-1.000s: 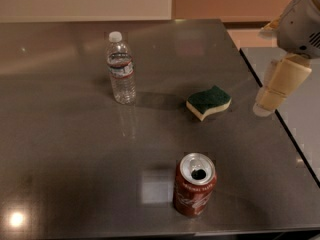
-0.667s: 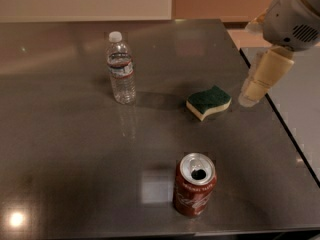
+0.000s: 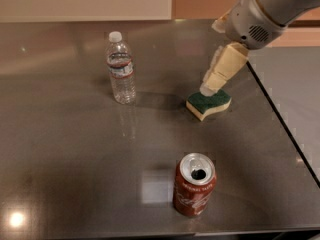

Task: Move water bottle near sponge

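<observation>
Camera view looks down on a dark, glossy worktop (image 3: 65,149), and three things are out on it. Upper left of centre, the water bottle (image 3: 121,69) stands upright, white cap on top and its label band around the upper body. Right of centre, the sponge (image 3: 209,104) lies flat, green side up, with the pale yellow layer showing along its near edge. Bottle and sponge sit apart, with bare worktop between them. Down at the lower middle of the frame, a red soda can (image 3: 194,185) stands upright with its top opened, well below both of them.

From the upper right corner comes the grey arm (image 3: 260,14), and its cream-coloured end effector (image 3: 209,88) points down and to the left. The tip sits right at the sponge's far edge; whether it touches the sponge cannot be told. The end effector is fully open, and nothing is seen held in it. It is well to the right of the bottle.
</observation>
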